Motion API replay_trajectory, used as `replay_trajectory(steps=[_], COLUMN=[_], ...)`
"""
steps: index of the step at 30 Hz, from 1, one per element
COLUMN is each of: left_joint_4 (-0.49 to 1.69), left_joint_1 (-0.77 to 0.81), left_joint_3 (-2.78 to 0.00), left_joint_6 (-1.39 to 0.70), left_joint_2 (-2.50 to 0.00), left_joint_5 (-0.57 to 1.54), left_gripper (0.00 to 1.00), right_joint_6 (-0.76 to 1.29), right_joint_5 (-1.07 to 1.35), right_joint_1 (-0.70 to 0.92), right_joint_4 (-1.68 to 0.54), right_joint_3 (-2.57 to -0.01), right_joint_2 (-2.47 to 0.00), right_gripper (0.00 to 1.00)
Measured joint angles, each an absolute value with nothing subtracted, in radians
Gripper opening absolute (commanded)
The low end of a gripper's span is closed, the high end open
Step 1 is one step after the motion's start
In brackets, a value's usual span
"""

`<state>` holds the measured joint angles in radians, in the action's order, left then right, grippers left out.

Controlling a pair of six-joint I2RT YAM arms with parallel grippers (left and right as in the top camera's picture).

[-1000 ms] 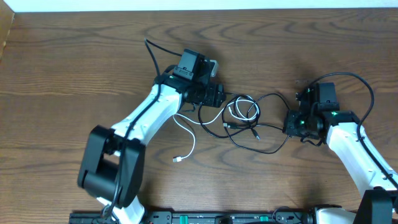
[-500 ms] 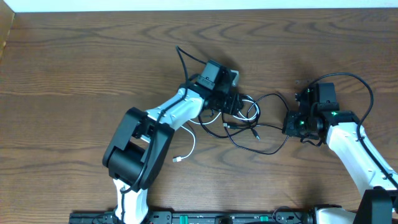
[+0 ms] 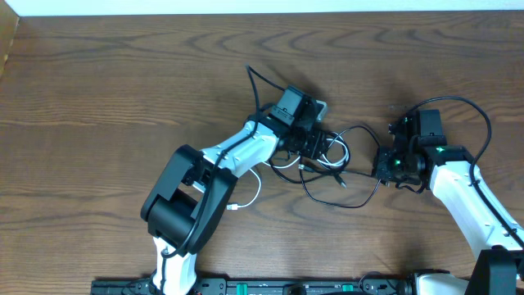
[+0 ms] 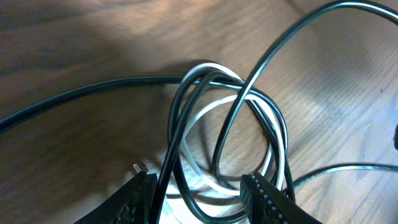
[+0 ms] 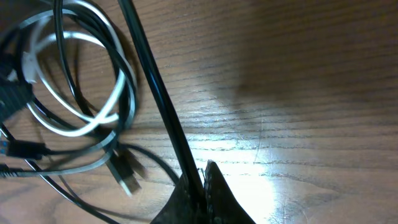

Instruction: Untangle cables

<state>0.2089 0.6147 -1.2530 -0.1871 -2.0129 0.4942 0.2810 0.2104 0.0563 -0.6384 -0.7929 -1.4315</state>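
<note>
Table (image 3: pixel 98 98): L gripper (image 4: pixel 198 186) straddles cables (image 4: pixel 208 70), R gripper (image 5: pixel 200 180) clamps black cable (image 5: pixel 157 93).

L arm (image 3: pixel 237 152) swung right across the counter (image 3: pixel 98 98). L hand (image 3: pixel 323 150) went from just left of the cables (image 3: pixel 344 192) to right over the coil, fingers now astride the loops. Upper links followed & now hide part of the white cable (image 3: pixel 256 192). Coil nudged slightly; black loop's bottom a bit lower.

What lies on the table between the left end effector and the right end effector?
In the overhead view, black cables and part of the white cable's loops lie on the wooden table between the left end effector and the right end effector.
</note>
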Motion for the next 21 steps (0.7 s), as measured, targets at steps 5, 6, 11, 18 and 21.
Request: replay_trajectory(steps=[5, 6, 11, 18, 21], left_joint_4=[0.231, 0.233, 0.241, 0.258, 0.281], left_joint_1=[0.658, 0.665, 0.675, 0.672, 0.659], left_joint_3=[-1.253, -1.253, -1.252, -1.252, -1.252], left_joint_6=[-0.187, -0.187, -0.187, -0.187, -0.187], left_joint_2=[-2.015, -2.017, -2.022, -2.022, -2.017], left_joint_5=[0.448, 0.438, 0.412, 0.405, 0.405], left_gripper=[0.42, 0.37, 0.15, 0.08, 0.08], right_joint_6=[0.281, 0.281, 0.281, 0.280, 0.266], right_joint_5=[0.210, 0.210, 0.210, 0.210, 0.205], right_joint_1=[0.056, 0.056, 0.056, 0.056, 0.056], right_joint_4=[-0.646, -0.647, -0.648, -0.648, -0.647], right_joint_3=[-0.793, -0.793, -0.793, -0.793, -0.793], right_joint_2=[-1.431, -1.431, -1.431, -1.431, -1.431], right_gripper=[0.01, 0.01, 0.01, 0.09, 0.40])
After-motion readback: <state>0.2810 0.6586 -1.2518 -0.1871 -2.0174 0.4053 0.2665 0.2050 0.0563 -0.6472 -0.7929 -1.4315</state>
